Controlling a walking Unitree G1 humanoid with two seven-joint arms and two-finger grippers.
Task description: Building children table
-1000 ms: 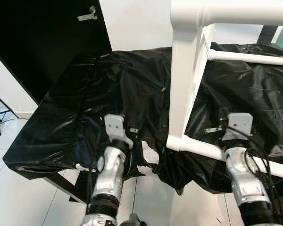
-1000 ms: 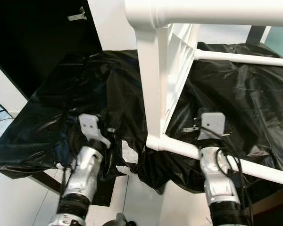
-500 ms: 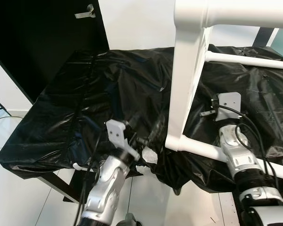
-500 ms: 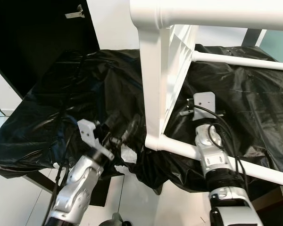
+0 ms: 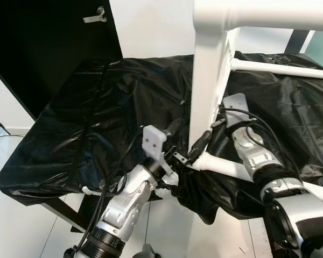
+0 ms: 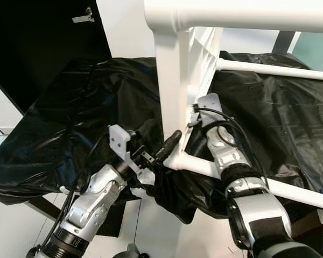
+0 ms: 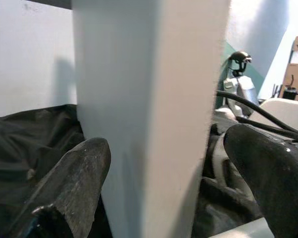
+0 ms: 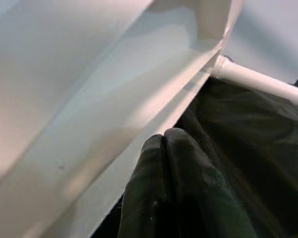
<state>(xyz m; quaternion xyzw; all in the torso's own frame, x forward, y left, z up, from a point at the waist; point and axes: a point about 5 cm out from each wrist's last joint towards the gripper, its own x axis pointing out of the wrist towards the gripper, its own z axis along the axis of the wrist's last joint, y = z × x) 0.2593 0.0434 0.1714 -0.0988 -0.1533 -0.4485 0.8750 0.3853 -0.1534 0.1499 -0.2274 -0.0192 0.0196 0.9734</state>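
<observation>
Both end effectors closing in on the white plastic children's table frame (image 5: 210, 80)

It is standing on the black plastic-covered surface (image 5: 97, 118); the left end effector (image 5: 187, 146) is straddling its square leg, fingers spread, while the right end effector (image 8: 161, 163) is pressing shut-tipped beside it. Stiff, smooth, probably light: grip low.

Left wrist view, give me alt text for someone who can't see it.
A white table leg stands upright between the left gripper's two black fingers, which are spread open on either side of it. Crumpled black plastic sheeting lies behind, below a pale wall.
</observation>
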